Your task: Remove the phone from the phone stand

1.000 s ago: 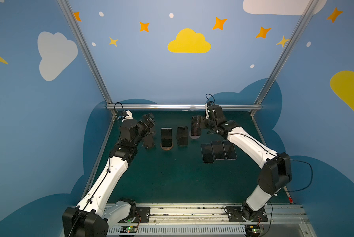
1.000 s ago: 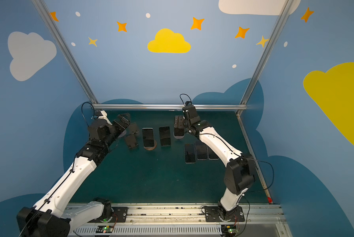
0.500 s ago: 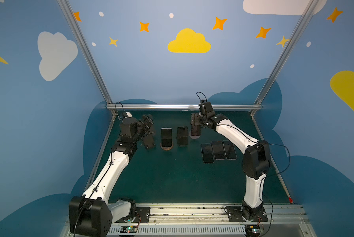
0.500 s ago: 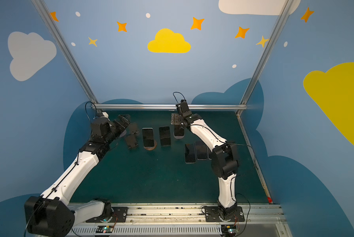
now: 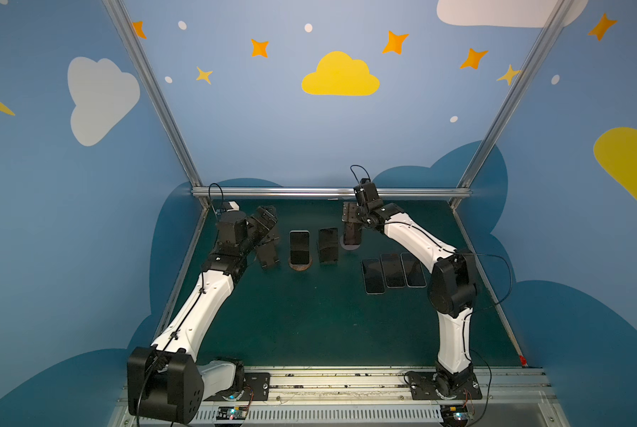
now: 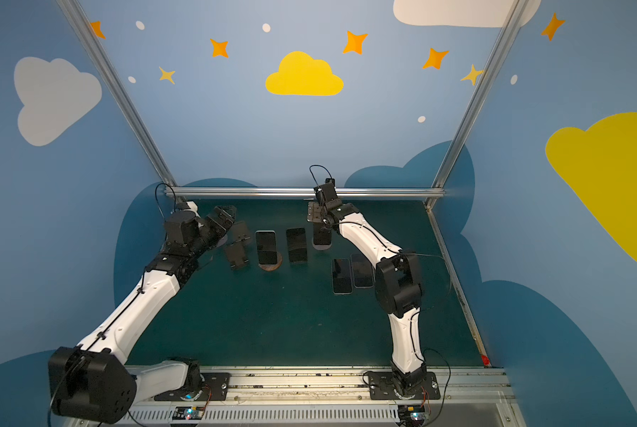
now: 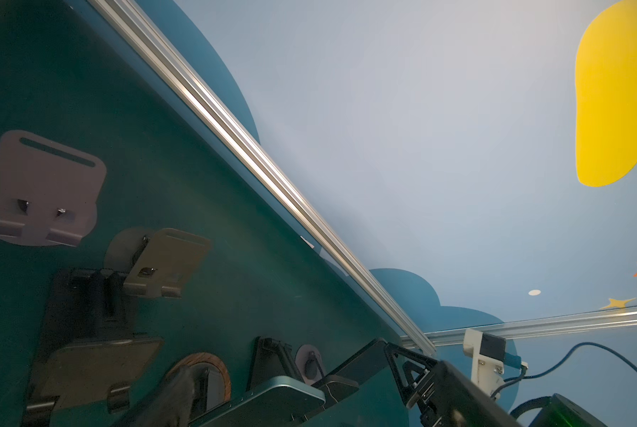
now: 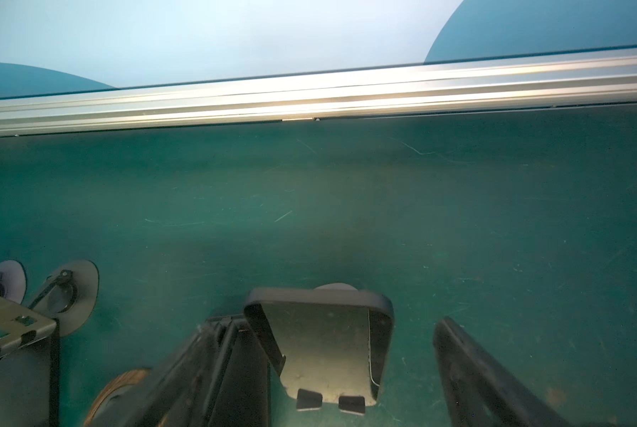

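- Green tabletop [image 5: 309,325] carries a row of stands along its back edge, and three phones [image 5: 393,271] lie flat side by side toward your right arm.
- Your phone [image 5: 299,247] leans upright in the phone stand [image 5: 300,265] with the round wooden base, mid-row; neither end effector touches it.
- Your left end effector [image 5: 266,220] hangs at the left end of the row, just above an empty black stand [image 5: 267,257], jaws spread wide and grasping nothing.
- Your right end effector [image 5: 351,226] is released too. In the right wrist view its fingers [image 8: 476,369] stand on either side of a grey stand [image 8: 328,351] holding a phone, and that finger is clear of it.
- The dark stand [image 5: 328,244] between the wooden-based one and the grey one carries a phone.
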`<state>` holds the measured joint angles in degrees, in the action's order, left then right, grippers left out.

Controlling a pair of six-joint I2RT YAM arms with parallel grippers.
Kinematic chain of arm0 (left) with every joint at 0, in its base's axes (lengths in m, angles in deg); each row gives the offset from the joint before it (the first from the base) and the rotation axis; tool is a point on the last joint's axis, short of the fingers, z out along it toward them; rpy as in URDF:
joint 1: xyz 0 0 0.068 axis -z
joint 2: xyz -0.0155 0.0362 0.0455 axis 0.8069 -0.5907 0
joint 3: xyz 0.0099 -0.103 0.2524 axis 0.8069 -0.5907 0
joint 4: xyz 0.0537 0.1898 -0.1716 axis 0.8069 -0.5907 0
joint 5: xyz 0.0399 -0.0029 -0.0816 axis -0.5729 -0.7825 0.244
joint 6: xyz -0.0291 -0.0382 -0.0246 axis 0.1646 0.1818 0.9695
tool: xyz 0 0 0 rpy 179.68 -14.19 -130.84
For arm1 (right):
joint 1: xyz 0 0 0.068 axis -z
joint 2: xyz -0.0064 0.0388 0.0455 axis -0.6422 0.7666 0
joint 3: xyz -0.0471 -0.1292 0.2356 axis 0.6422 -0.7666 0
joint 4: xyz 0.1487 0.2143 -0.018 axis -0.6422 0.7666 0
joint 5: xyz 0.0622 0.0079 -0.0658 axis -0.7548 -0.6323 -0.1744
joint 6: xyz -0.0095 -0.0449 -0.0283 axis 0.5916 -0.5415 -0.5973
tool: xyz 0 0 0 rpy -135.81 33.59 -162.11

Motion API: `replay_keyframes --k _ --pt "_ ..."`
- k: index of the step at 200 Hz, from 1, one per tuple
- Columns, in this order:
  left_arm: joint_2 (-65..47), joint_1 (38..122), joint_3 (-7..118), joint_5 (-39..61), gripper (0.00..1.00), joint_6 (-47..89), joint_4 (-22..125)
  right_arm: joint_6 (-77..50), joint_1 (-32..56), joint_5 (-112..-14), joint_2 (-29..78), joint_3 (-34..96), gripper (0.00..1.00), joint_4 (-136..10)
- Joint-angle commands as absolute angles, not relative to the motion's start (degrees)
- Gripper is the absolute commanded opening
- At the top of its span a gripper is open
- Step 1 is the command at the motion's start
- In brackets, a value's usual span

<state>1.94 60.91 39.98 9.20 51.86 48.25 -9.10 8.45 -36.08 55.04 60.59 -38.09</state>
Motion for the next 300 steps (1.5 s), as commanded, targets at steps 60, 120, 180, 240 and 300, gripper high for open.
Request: replay_keyframes --k 60,120,180,240,300 --pt "0.87 60.29 39.45 10.71 1.00 51.99 50.05 -9.93 8.23 -35.60 58.29 62.87 0.92 -39.87" --pt "0.91 60.31 39.37 10.86 1.00 52.13 50.25 -9.59 8.23 -35.63 59.08 61.39 0.92 -41.84" --pt "0.75 60.29 39.36 11.21 1.00 52.26 50.40 -8.67 8.05 -34.83 58.49 58.59 0.92 -44.12" --pt "0.74 60.29 39.33 11.12 1.00 52.21 50.48 -8.65 8.05 -34.99 58.54 57.31 0.91 -45.03" --pt "0.68 60.23 39.36 11.30 1.00 52.21 50.48 -8.66 8.14 -34.39 60.63 59.02 0.89 -45.09"
